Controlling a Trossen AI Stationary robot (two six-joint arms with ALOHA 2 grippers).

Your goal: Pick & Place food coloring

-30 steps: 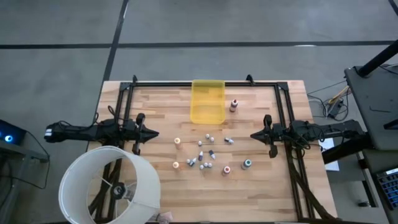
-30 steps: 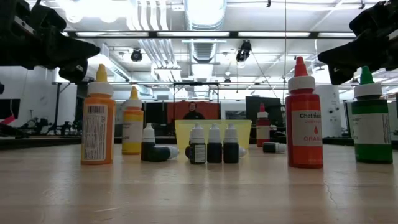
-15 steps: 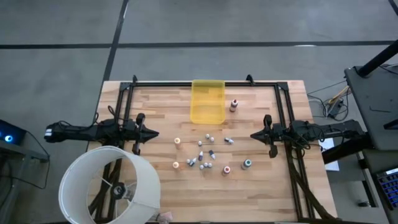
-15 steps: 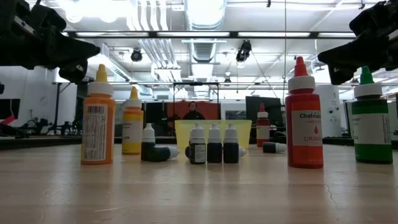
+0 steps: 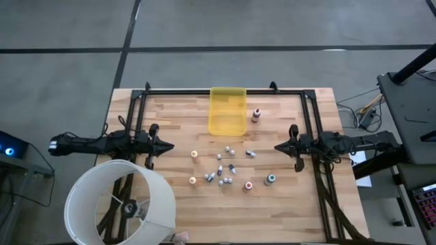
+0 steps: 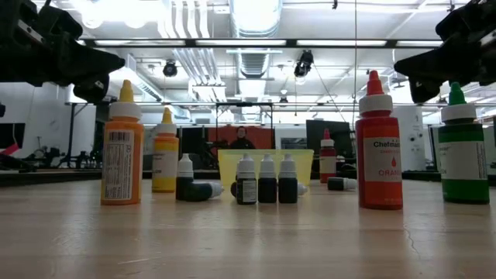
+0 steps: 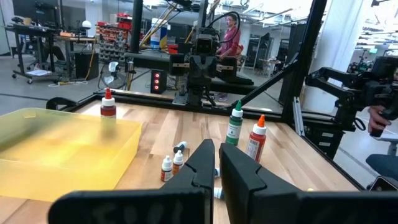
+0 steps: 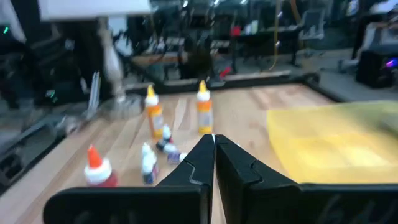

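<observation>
A: High view. Pale wooden table. The cluster of tiny capped food-colouring bottles is scattered mid-table. One red-capped bottle stands apart, just right of the translucent yellow rectangular tray at the far edge.

B: Arms?

A: Left gripper hangs at the left side, right gripper at the right. Both point inward, well clear of the bottles, each with fingers pressed together on nothing. White round lampshade at the near-left corner.

B: Low view?

A: Tall orange bottle left, a yellow-capped one behind it. Three small dark bottles with white caps stand in a row before the tray. Red-orange bottle and green bottle at right. Both arms are dark masses in the upper corners, above the table.

B: Left wrist view?

A: Its own fingers are closed, empty. Past them lie small white-capped bottles, with the tray beside. A person stands in the room beyond.

B: Right wrist view?

A: Fingers closed tip to tip, gripping nothing. Two yellow-capped bottles stand upright beyond.
</observation>
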